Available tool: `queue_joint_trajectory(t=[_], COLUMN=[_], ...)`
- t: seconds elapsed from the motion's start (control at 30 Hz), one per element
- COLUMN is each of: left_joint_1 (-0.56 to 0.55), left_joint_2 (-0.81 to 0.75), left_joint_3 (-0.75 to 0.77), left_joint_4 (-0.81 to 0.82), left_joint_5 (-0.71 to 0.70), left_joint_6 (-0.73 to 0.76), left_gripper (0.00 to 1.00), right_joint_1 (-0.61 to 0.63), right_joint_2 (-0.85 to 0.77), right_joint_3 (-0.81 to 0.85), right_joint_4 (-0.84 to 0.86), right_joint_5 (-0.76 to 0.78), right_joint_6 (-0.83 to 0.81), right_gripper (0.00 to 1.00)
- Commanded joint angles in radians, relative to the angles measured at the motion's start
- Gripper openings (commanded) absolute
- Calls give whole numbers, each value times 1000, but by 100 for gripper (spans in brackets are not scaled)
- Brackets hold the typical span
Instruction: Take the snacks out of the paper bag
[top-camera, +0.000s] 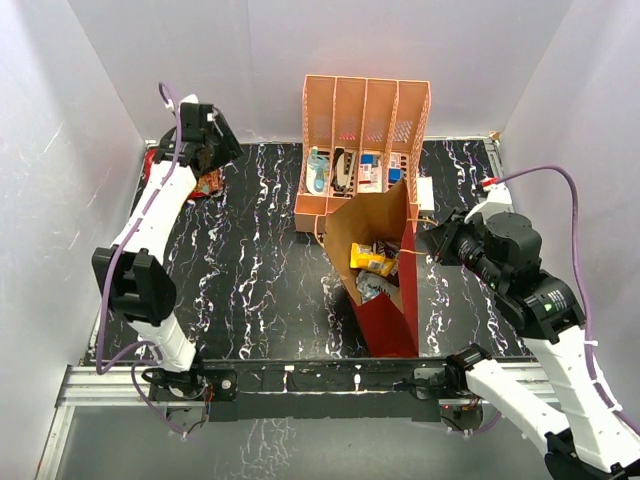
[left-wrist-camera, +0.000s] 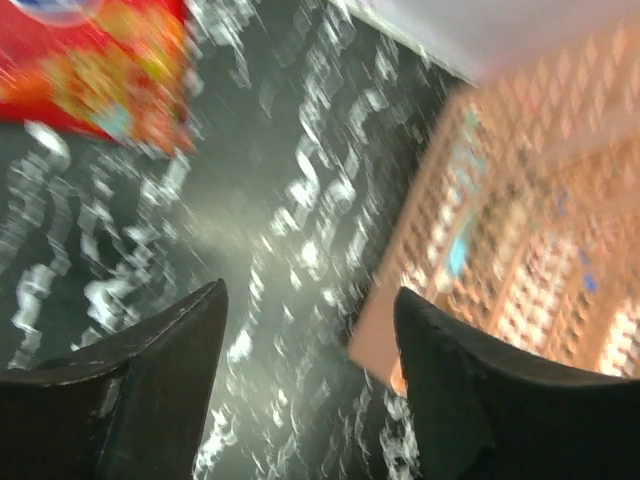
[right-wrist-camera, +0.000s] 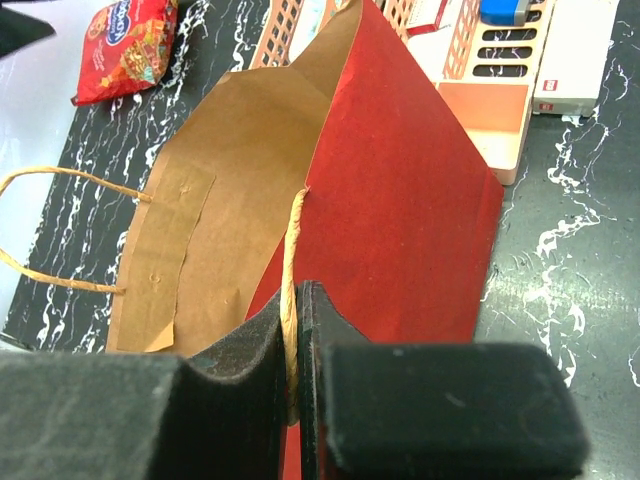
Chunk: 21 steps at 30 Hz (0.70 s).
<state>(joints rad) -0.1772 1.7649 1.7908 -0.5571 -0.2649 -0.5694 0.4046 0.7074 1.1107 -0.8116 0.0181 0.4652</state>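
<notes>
The right end effector (right-wrist-camera: 298, 300) pinches a thin twine handle (right-wrist-camera: 291, 240) of the tall paper bag (right-wrist-camera: 400, 200), red outside and brown inside, standing open on the black marbled surface (top-camera: 250, 270). Inside lie a small yellow packet (top-camera: 368, 258) and a silvery packet (top-camera: 372, 289). Just behind stands a peach slotted plastic rack (top-camera: 365, 115). In the far left corner, the left end effector (left-wrist-camera: 310, 340) hangs spread and empty near the large red cookie bag (left-wrist-camera: 95, 60).
</notes>
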Motion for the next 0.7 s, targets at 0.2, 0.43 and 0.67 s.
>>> queue_joint_trajectory(t=[0.2, 0.43, 0.67], left_joint_1=[-91, -324, -467], left_joint_2=[-343, -147, -5], left_joint_3=[-325, -88, 32], left_joint_4=[252, 84, 36], left_joint_5=[780, 726, 752], left_joint_6=[-41, 111, 184], left_gripper=[98, 98, 98], right_joint_1=[0, 0, 0], right_joint_2=[38, 57, 83], right_joint_3=[42, 42, 174], right_joint_4=[39, 34, -71], right_joint_5=[-29, -99, -47], right_joint_6=[-36, -81, -85], right_gripper=[8, 8, 8])
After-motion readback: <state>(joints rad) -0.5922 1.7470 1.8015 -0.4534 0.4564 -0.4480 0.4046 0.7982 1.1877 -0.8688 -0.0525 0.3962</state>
